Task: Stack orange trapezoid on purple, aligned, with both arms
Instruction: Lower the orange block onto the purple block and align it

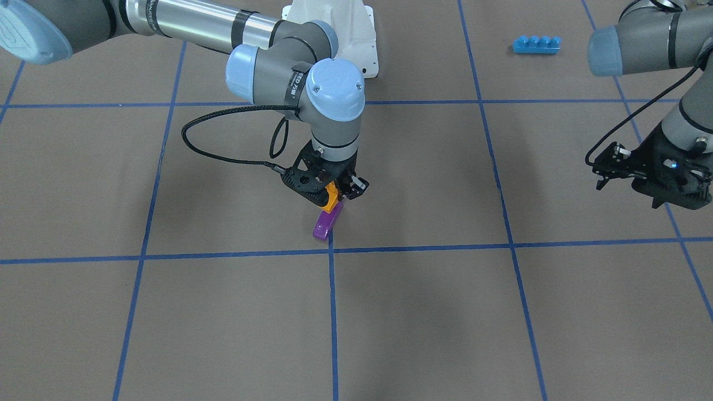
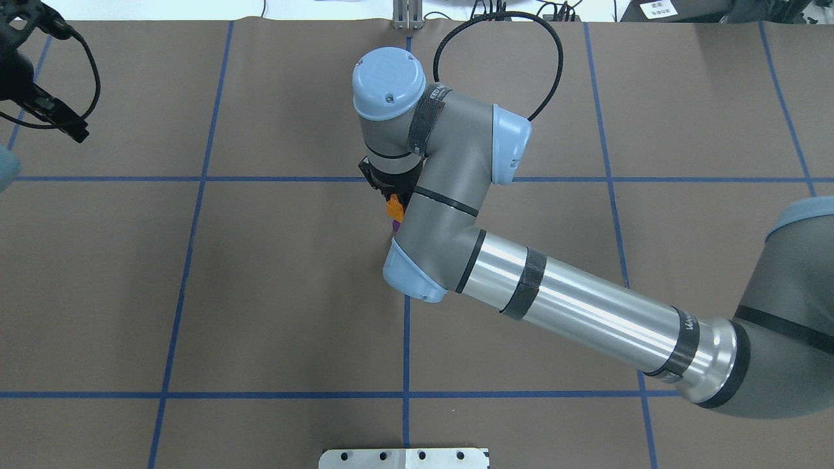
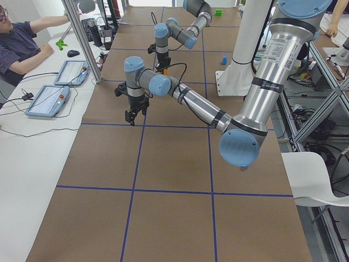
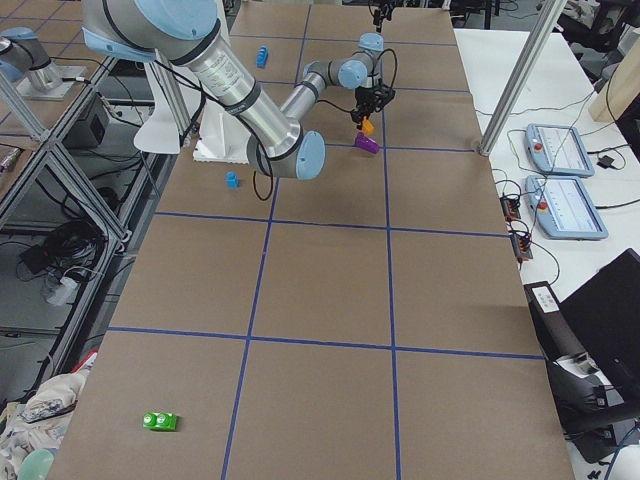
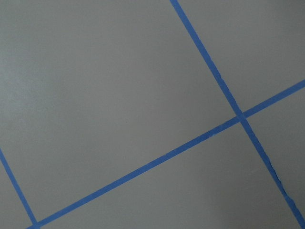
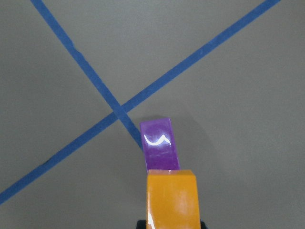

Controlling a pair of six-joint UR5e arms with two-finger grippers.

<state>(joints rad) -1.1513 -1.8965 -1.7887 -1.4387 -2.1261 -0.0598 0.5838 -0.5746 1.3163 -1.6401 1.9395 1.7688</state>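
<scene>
The right pincer (image 1: 336,197) grips the glossy orange plastic trapezoid (image 6: 171,198) over one end of the purple plastic brick (image 6: 160,145), long axes nearly parallel.

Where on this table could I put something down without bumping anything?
The table squares on the operators' side, beyond the purple brick, are bare. So is the square between that brick and the left gripper. Crowded: the middle, where the right gripper holds the orange trapezoid above the purple brick.

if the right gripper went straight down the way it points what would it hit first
Likely the purple brick, met by the orange trapezoid held in the right gripper; the gap between them is hard to judge.
</scene>
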